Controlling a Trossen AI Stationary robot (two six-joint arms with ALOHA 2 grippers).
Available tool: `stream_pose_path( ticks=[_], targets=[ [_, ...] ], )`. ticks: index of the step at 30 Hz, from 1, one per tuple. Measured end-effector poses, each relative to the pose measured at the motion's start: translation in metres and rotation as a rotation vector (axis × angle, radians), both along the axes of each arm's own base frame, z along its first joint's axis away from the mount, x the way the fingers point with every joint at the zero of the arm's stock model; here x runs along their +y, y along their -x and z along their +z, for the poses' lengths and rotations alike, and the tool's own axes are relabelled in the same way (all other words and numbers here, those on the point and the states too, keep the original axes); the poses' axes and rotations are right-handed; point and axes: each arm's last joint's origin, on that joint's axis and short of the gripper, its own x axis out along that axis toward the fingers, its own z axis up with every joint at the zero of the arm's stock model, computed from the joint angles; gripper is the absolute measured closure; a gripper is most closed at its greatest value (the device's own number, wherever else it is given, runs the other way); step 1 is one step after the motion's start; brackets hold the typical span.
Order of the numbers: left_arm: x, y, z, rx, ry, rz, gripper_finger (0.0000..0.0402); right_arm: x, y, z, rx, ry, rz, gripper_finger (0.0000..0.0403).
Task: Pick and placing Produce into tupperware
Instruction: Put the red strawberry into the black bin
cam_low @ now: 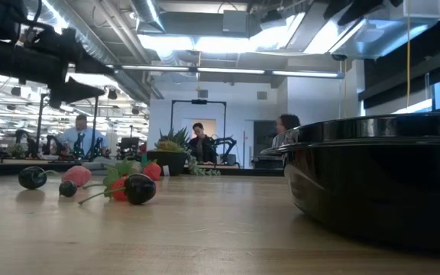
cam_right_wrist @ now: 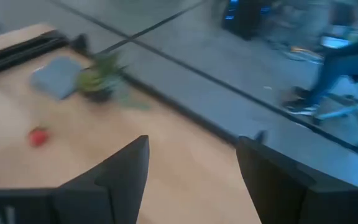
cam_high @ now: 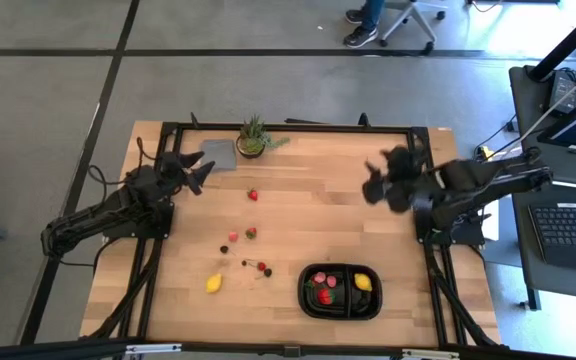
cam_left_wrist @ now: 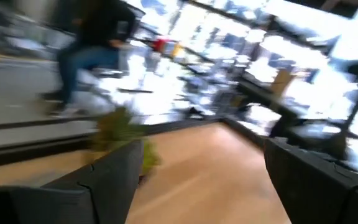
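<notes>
The black tupperware tray (cam_high: 340, 291) sits near the table's front right and holds a strawberry (cam_high: 325, 295), two pink bits (cam_high: 330, 280) and a lemon (cam_high: 364, 282). Loose produce lies on the wood at mid-table: two strawberries (cam_high: 253, 195) (cam_high: 251, 233), a pink bit (cam_high: 233, 237), a lemon (cam_high: 214, 283) and dark cherries (cam_high: 264, 270). My left gripper (cam_high: 196, 172) stands open at the far left, nothing between its fingers (cam_left_wrist: 110, 180). My right gripper (cam_high: 380, 185) hangs open, raised above the table's right side, far beyond the tray, and is empty too (cam_right_wrist: 191, 174).
A potted plant (cam_high: 254, 138) and a flat grey cloth (cam_high: 218, 153) sit at the table's far edge. Bare wood lies between the loose fruit and the tray. In the low view the tray's wall (cam_low: 380, 183) fills the right side. People sit in the room beyond.
</notes>
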Motion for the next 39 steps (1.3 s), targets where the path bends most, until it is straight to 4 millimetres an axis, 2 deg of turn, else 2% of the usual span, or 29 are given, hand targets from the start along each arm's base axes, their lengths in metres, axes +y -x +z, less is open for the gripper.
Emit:
stream_pose_path(
  ticks=[3,6,9,12,16,19,24,30,35,39],
  targets=[
    [-0.002,-0.003,0.003,-0.032,-0.005,-0.111,0.0078,-0.015,0.013,0.0,0.007,0.009,-0.033,0.0159],
    [-0.003,-0.007,0.005,-0.041,-0.016,-0.205,0.0078,-0.026,0.019,-0.008,-0.017,-0.021,-0.027,0.0159],
    [-0.003,-0.013,0.008,-0.016,-0.081,-0.287,0.0078,-0.034,0.017,-0.022,-0.104,-0.049,0.033,0.0159],
    [0.0,-0.02,0.024,0.053,-0.141,-0.323,0.0078,-0.042,0.01,-0.041,-0.189,-0.083,0.148,0.0159],
    [0.007,-0.035,0.056,0.236,-0.159,-0.337,0.0082,-0.054,0.007,-0.065,-0.266,-0.111,0.204,0.0159],
    [0.016,-0.052,0.077,0.434,-0.153,-0.36,0.0089,-0.059,0.009,-0.082,-0.244,-0.136,0.197,0.0159],
    [0.03,-0.085,0.096,0.811,-0.19,-0.46,0.0098,-0.062,0.012,-0.09,-0.232,-0.169,0.224,0.0159],
    [0.044,-0.124,0.1,1.057,-0.152,-0.601,0.0098,-0.06,0.016,-0.086,-0.245,-0.181,0.29,0.0159],
    [0.052,-0.154,0.086,1.319,-0.206,-0.706,0.0099,-0.059,0.02,-0.084,-0.253,-0.175,0.294,0.0159],
    [0.056,-0.174,0.073,1.407,-0.239,-0.781,0.0099,-0.059,0.022,-0.085,-0.232,-0.183,0.291,0.0159]
  ],
)
